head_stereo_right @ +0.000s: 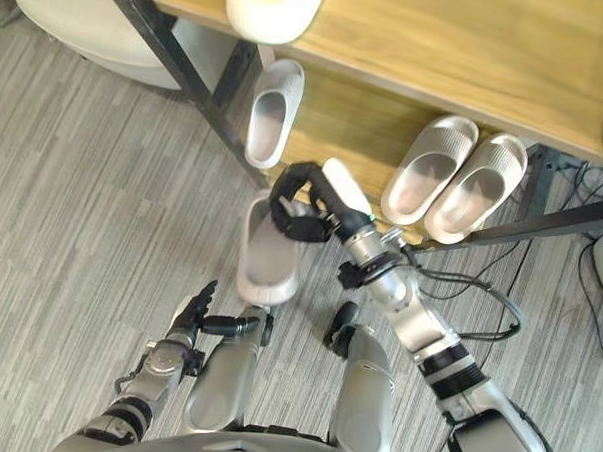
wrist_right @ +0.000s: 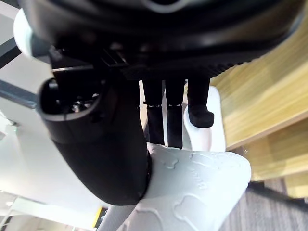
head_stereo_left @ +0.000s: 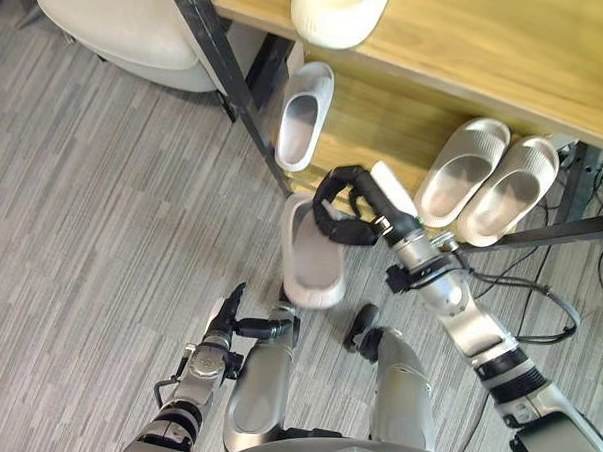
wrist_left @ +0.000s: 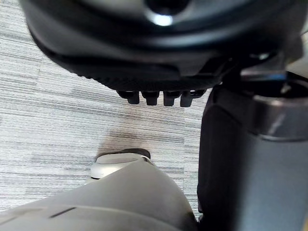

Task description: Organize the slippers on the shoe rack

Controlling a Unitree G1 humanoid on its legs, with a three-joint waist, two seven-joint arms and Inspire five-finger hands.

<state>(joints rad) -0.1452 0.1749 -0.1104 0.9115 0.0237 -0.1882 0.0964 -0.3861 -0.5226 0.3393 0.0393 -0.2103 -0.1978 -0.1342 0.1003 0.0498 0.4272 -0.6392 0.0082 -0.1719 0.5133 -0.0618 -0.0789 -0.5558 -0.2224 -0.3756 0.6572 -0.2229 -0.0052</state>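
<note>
In the air just in front of the shoe rack (head_stereo_left: 469, 53), a white slipper (head_stereo_left: 315, 262) is gripped at its far end by the right hand (head_stereo_left: 353, 230). The fingers are curled over the slipper's rim, and in the right wrist view the thumb is pressed against its patterned white surface with the fingers behind it, so the hand is clamped on the slipper. The heel is raised clear of the floor. The left hand (head_stereo_left: 225, 318) is held low and idle near the floor, its fingers straight and apart, with nothing in it.

On the lower shelf (head_stereo_left: 386, 130) a lone white slipper (head_stereo_left: 304, 116) is seen at the left end, close to the black frame post (head_stereo_left: 228, 73). A beige pair (head_stereo_left: 462, 171) is set side by side further right. A cream slipper (head_stereo_left: 339, 12) lies on the top shelf.

The step in hand is judged to be the carrying of the lifted slipper to the lower shelf, with its mate apparently already shelved. For the next move the slipper would have to be carried forward under the top shelf. It would then be set down beside the lone white slipper, in the gap left of the beige pair and turned to match its mate. The frame post and the shelf edge would need to be cleared, and the grip kept firm until the slipper is laid flat.
</note>
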